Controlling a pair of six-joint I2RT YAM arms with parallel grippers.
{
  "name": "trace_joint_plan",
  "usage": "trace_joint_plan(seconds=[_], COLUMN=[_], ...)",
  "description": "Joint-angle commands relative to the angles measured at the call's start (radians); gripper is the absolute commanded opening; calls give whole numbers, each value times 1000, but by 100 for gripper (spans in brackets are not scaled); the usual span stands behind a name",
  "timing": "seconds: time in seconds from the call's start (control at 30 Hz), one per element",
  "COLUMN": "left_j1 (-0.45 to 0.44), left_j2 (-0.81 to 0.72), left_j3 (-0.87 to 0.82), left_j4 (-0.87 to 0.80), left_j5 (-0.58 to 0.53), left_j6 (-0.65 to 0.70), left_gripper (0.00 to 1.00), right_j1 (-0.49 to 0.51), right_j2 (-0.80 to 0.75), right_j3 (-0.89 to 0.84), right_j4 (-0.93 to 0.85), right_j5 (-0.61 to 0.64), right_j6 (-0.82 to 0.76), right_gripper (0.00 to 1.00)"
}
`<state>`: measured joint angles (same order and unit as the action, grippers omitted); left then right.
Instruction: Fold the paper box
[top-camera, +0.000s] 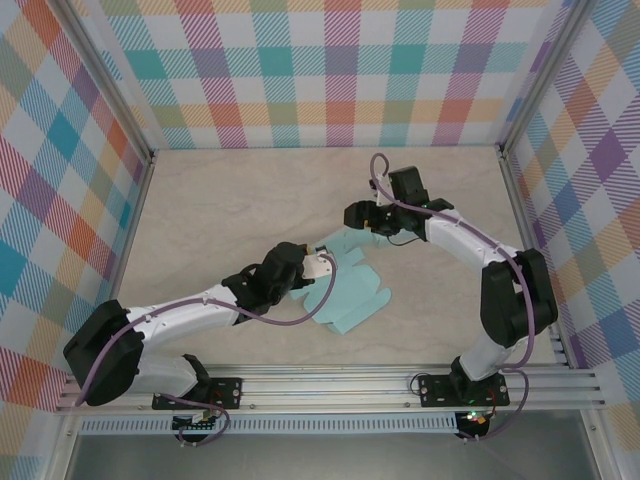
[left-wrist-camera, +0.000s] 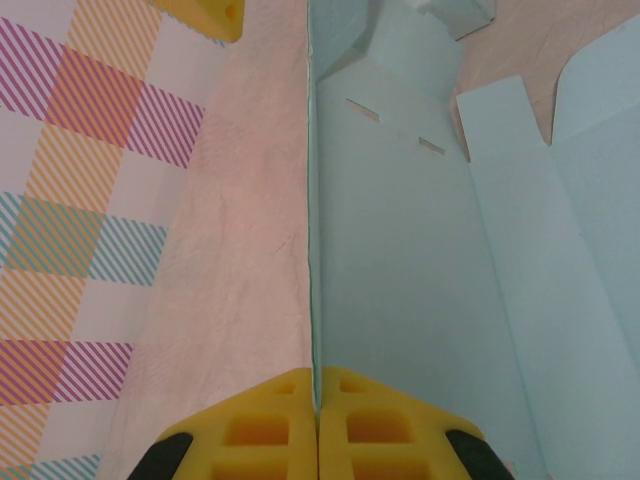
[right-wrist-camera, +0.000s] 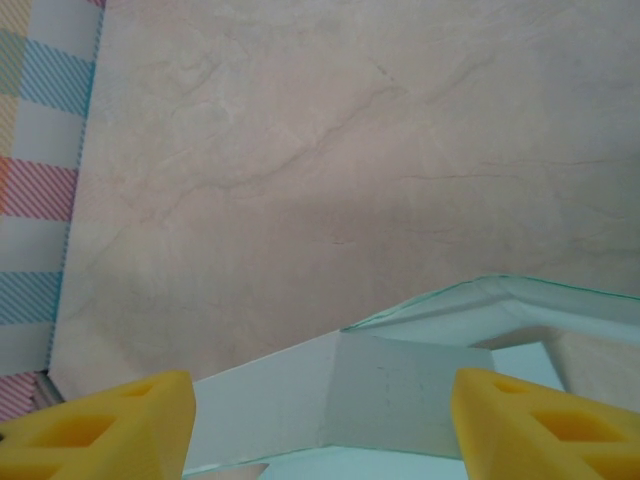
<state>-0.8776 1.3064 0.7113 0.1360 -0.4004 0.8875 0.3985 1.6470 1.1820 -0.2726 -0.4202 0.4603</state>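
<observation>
The paper box is a pale teal die-cut sheet, partly folded, lying mid-table. My left gripper is at its left edge. In the left wrist view its yellow fingers are shut on a raised side panel of the paper box, whose edge stands upright between them. My right gripper hovers at the sheet's far end. In the right wrist view its fingertips stand wide apart, open, with a folded-up flap of the paper box between them, touching neither pad.
The beige marble-patterned tabletop is fenced by checked walls on the far side and on both flanks. An aluminium rail runs along the near edge, by the arm bases.
</observation>
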Motion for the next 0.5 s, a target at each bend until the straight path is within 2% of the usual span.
trace_joint_plan(seconds=[0.0,0.17,0.4,0.47], left_j1=[-17,-18,-17,-18], left_j2=[0,14,27,25], left_j3=[15,18,17,16], left_j4=[35,46,48,47], left_j5=[-34,-30,-32,-29], left_j6=[21,19,17,16], left_gripper=[0,0,0,0], right_j1=[0,3,9,13], right_j2=[-6,6,26,33], right_j3=[-11,-57,-73,-72], right_j4=[80,143,138,140], right_j5=[-120,-192,-181,-181], right_j6=[58,114,128,129], right_gripper=[68,63,62,59])
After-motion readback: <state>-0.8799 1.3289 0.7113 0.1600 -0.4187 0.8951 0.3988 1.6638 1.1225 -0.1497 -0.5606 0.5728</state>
